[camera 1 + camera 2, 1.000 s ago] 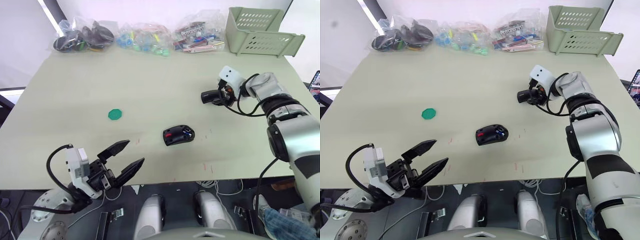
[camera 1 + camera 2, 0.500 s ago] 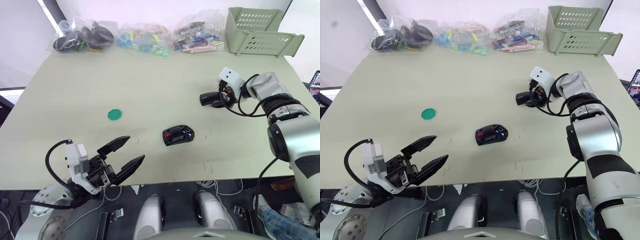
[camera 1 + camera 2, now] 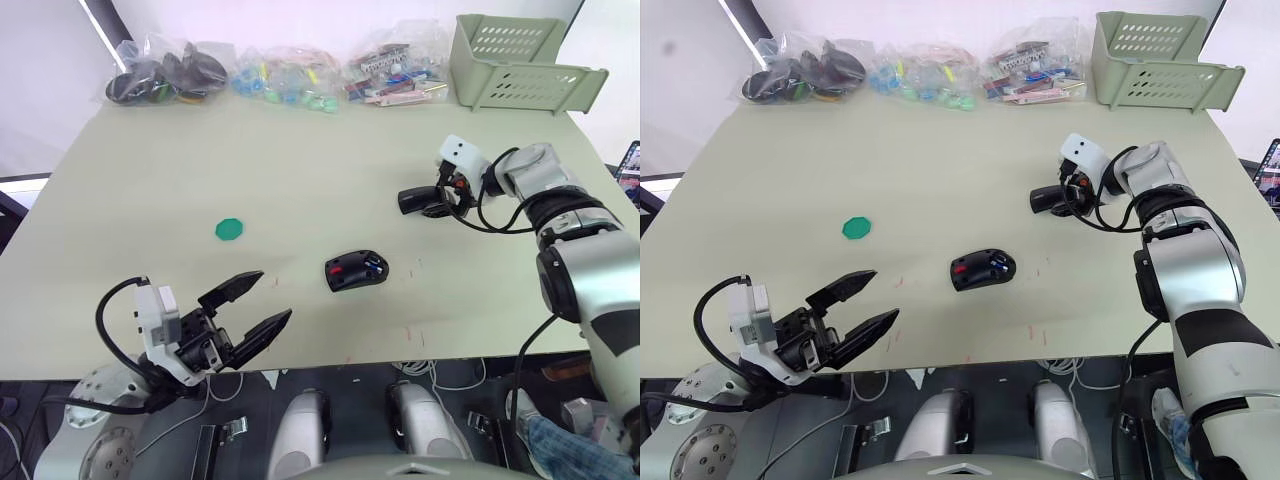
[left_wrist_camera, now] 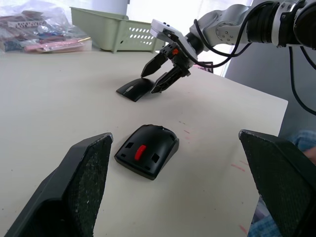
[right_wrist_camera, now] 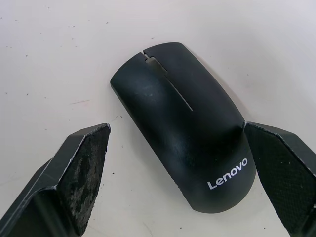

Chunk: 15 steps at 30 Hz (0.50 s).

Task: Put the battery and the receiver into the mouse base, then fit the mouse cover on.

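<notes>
"Lenovo" on the mouse cover point(image 5: 185, 143)

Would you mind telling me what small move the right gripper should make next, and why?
Probably shut the right gripper on the mouse cover: its open fingers flank the cover, which lies on the table, one finger touching its edge. The mouse base sits apart, open side up, with the blue battery in it.
</notes>
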{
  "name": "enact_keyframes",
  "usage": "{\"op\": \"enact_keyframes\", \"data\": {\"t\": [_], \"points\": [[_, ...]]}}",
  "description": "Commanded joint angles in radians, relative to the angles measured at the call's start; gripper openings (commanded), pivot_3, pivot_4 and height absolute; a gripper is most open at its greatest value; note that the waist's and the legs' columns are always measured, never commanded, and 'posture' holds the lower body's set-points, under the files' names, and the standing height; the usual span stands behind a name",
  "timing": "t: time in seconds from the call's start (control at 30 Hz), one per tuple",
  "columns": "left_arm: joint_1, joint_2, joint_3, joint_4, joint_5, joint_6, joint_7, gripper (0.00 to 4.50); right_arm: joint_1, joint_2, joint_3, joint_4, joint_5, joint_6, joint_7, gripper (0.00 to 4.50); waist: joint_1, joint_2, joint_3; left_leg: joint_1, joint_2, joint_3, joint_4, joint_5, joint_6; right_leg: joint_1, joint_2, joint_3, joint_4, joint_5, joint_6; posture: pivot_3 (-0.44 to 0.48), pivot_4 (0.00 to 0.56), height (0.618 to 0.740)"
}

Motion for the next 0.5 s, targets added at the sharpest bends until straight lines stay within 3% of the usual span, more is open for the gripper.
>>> {"op": "enact_keyframes", "data": {"t": [0.03,0.27,0.5], "points": [[-0.004,0.01,-0.001,-0.002,-0.003,-0.011,-0.008,4.37,-0.022,-0.013,-0.014,-0.016,0.006,0.014,0.043,4.5,0.0,0.0,0.0,0.0,0.0,0.0,0.0,0.0,0.0,0.0,0.0,0.0,0.0,0.0,0.0,0.0,0.15,0.74],[-0.011,0.011,-0.007,0.003,-0.002,-0.009,-0.011,4.37,-0.006,-0.013,-0.002,-0.015,-0.026,-0.04,-0.084,4.5,0.0,0.0,0.0,0.0,0.0,0.0,0.0,0.0,0.0,0.0,0.0,0.0,0.0,0.0,0.0,0.0,0.15,0.74],[-0.011,0.011,-0.009,0.004,-0.001,-0.01,-0.011,4.37,0.008,-0.011,0.009,-0.008,-0.046,-0.026,-0.064,4.5,0.0,0.0,0.0,0.0,0.0,0.0,0.0,0.0,0.0,0.0,0.0,0.0,0.0,0.0,0.0,0.0,0.15,0.74]]}}
